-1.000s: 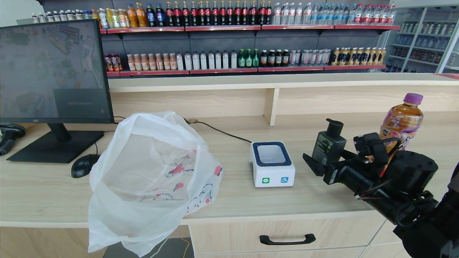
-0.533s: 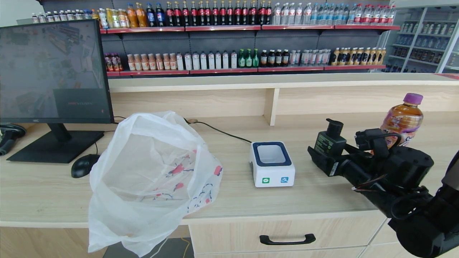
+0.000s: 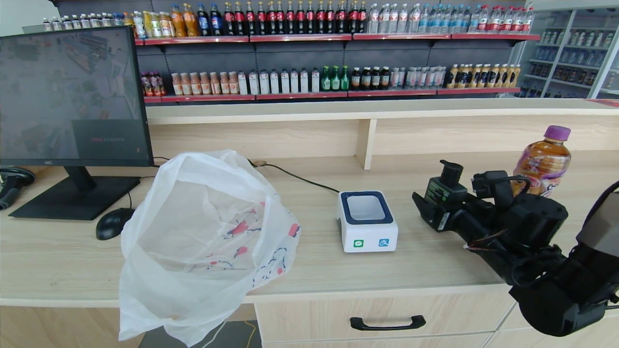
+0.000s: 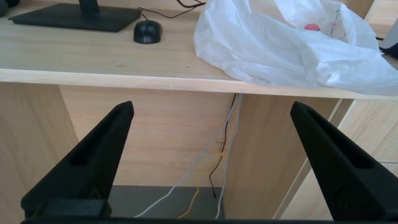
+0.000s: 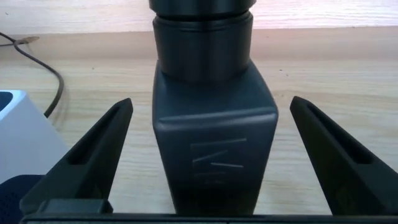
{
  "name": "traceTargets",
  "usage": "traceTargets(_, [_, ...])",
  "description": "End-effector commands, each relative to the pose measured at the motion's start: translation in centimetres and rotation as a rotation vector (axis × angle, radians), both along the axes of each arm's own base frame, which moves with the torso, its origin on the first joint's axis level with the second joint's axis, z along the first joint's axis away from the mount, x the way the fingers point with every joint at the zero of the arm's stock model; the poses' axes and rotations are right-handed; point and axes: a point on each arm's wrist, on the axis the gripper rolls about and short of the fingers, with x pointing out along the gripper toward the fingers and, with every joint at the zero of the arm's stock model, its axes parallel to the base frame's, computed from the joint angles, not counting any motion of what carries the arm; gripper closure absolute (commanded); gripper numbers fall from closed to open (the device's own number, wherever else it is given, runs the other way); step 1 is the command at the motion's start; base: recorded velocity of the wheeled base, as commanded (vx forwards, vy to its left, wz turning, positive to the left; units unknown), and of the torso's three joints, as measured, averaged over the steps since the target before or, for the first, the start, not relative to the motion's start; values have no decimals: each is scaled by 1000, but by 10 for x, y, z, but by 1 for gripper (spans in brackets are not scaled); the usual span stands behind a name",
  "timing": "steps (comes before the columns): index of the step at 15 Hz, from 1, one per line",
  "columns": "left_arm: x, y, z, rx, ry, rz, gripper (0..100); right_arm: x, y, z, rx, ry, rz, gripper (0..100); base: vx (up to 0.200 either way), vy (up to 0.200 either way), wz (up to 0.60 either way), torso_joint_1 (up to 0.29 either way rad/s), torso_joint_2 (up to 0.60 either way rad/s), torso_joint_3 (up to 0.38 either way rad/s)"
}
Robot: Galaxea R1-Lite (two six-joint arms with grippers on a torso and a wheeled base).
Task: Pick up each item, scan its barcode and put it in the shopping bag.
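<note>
1. Left gripper (image 4: 211,109): fingers spread wide, nothing between them. It sits lower than the top of the counter (image 4: 93,62) and faces the front panel. The mouse (image 4: 148,31) and shopping bag (image 4: 286,43) are on the surface beyond.
2. Shopping bag (image 3: 203,237): white, mouth gaping, draped over the front edge of the counter (image 3: 314,270). It lies at 9 o'clock from the scanner (image 3: 366,220), with the monitor (image 3: 72,96) at the bag's 10 o'clock.
3. Scanner: window facing up, at 9 o'clock from the dark bottle (image 3: 442,191), near it but not touching.
4. Right gripper (image 3: 435,217): wide, straddling the dark bottle low on its body. The bottle stands upright on the counter with its long axis vertical, dead ahead at the gripper's 12 o'clock. Judgement: the right arm is much the nearer one, and closing on the bottle is the step in hand. Scanning and bagging are not yet done.
5. Orange bottle (image 3: 542,164): purple cap, upright at 2 o'clock from the dark bottle. Untouched.
6. View comparison:
   - The right wrist view shows the dark bottle (image 5: 214,143) centred, with a clear gap to the fingers (image 5: 93,155) on either side, so there is no contact.
   - The head view cannot settle that, because gripper and bottle overlap there.
   - The head view does give the route at 9 o'clock: scanner first, then bag.
</note>
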Motion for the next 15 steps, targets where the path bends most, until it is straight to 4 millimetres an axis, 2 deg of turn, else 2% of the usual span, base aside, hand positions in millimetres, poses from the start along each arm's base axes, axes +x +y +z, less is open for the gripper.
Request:
traceTargets(1, [0,0,0,0,0,1,0,5,4,-2,24,-1,10,0,0,0,0,0,0,0])
traceTargets(5, [0,0,0,0,0,1,0,6,20,-1,33,-13,48,0,0,0,0,0,0,0])
traceTargets(6, [0,0,0,0,0,1,0,6,21,-2,32,-11,51,100,0,0,0,0,0,0])
traceTargets(15, [0,0,0,-1,0,0,0,4,21,0,54,-10,56,100,0,0,0,0,0,0])
